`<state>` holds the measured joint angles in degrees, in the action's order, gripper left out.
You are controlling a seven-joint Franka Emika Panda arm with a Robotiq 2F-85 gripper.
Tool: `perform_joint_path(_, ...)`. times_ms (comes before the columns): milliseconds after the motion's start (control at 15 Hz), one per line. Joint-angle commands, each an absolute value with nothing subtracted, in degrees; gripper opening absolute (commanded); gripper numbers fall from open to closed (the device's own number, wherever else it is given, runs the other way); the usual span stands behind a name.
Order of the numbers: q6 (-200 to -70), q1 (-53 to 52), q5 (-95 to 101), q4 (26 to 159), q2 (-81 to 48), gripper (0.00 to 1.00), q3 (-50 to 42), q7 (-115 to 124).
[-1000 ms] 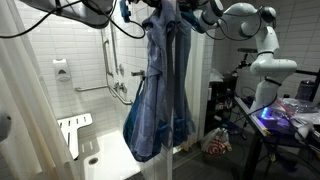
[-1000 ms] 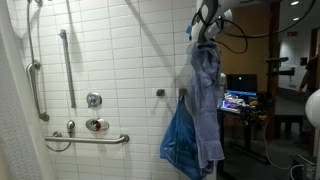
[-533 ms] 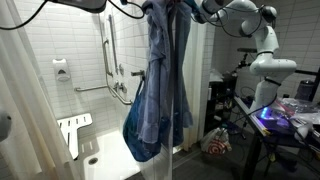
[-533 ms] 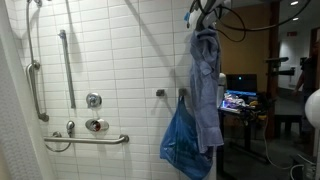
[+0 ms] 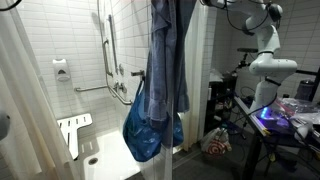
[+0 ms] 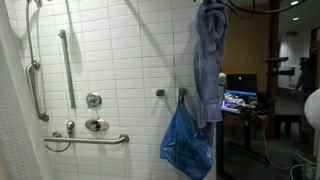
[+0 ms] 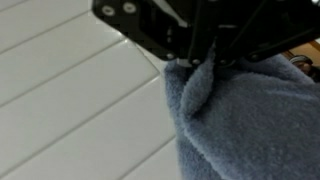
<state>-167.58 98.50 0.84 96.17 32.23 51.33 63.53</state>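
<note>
The end effector [image 7: 205, 58] is pinched shut on the top fold of a grey-blue towel [image 7: 250, 120]. The towel hangs from it at full length, mostly above the blue bag [image 6: 187, 140], with its lower end just beside the bag's upper part. The bag hangs from a hook [image 6: 181, 93] on the tiled wall. The step in hand looks like lifting the towel. The next move calls for a firm grip and a path away from the bag, so the hem does not snag.
</note>
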Motion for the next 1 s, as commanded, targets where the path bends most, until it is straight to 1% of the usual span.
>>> perform_joint_path(0, -166.5, 96.1, 0.9, 92.9, 30.4, 0.01, 48.1, 63.5)
perform_joint_path(267, -166.5, 96.9, 2.4, 92.7, 29.7, 0.01, 50.2, 64.6)
perform_joint_path(933, -164.9, 102.8, 3.9, 93.7, 27.3, 0.01, 64.6, 64.4)
